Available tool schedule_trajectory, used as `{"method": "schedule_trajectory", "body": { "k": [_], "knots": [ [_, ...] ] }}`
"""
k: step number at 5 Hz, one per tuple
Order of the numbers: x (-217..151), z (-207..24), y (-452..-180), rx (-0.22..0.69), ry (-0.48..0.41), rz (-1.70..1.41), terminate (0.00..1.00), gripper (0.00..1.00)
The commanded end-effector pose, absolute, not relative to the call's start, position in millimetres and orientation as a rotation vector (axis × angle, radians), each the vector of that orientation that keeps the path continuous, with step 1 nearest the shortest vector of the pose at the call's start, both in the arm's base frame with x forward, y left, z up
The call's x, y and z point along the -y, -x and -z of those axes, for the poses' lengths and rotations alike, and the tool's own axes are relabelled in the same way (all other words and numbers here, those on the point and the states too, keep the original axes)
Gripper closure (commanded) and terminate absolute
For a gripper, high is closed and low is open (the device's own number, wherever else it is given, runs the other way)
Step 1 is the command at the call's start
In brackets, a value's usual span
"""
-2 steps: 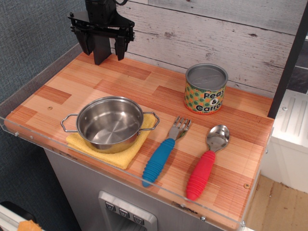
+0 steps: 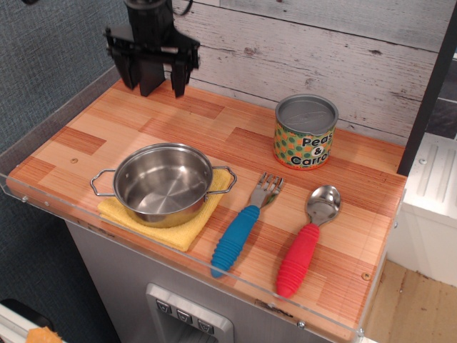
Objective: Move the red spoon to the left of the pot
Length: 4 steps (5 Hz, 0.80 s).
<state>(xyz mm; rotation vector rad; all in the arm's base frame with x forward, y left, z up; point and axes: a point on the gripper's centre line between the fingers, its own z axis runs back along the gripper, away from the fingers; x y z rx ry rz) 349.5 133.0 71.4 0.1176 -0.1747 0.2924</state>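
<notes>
The red spoon [image 2: 307, 241] lies at the front right of the wooden counter, metal bowl pointing away, ribbed red handle toward the front edge. The pot [image 2: 163, 183] is a shiny steel pot with two wire loop handles, standing empty on a yellow cloth [image 2: 182, 227] at the front left. My black gripper [image 2: 153, 78] hangs above the counter's back left corner, far from both. Its fingers point down and stand apart, holding nothing.
A blue-handled fork [image 2: 244, 226] lies between the pot and the spoon. A green "Peas & Carrots" can [image 2: 305, 132] stands at the back right. A clear plastic rim [image 2: 171, 246] runs along the counter's front and right edges. A plank wall stands behind.
The gripper has shifted slightly down and turned a little; nothing on the counter has moved.
</notes>
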Motion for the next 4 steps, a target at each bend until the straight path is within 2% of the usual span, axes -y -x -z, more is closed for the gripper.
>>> {"method": "schedule_trajectory", "body": {
  "k": [1,3,4],
  "knots": [
    [-120,-96,-337,0.218,-0.127,-0.292,0.00,0.00],
    [-88,-106,-321,0.226,-0.135,-0.217,0.00,0.00],
    [-62,-108,-309,0.223,-0.105,-0.165,0.00,0.00]
  ]
}}
